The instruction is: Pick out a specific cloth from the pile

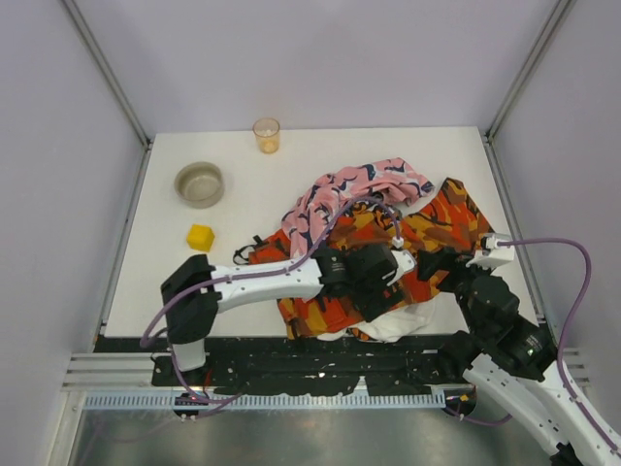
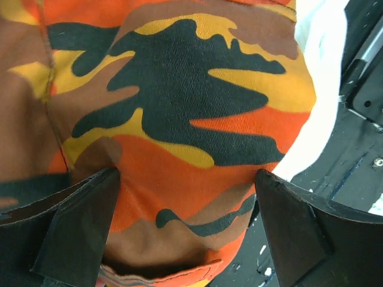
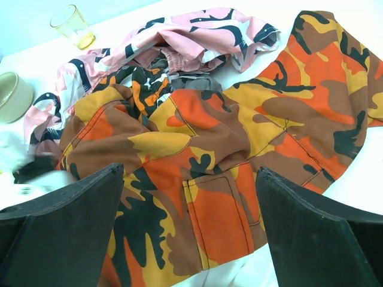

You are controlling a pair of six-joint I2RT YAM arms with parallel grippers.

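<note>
The pile (image 1: 374, 248) lies right of the table's middle, with the orange camouflage garment (image 1: 441, 218) on top, the pink cloth with navy marks (image 1: 354, 189) behind it and the white cloth (image 1: 403, 320) at the front. A small patch of dark grey cloth (image 3: 198, 81) shows between the pink and the camouflage; it is hidden in the top view. My left gripper (image 1: 380, 296) is open, its fingers (image 2: 84, 209) standing either side of a camouflage fold (image 2: 179, 119). My right gripper (image 1: 435, 264) is open and empty above the camouflage pocket (image 3: 218, 209).
A yellow plastic cup (image 1: 266, 135) stands at the back edge. A beige bowl (image 1: 199, 183) and a yellow block (image 1: 201, 237) sit on the left. The black-white-orange print (image 3: 140, 84) peeks out beside the grey patch. Walls enclose the table.
</note>
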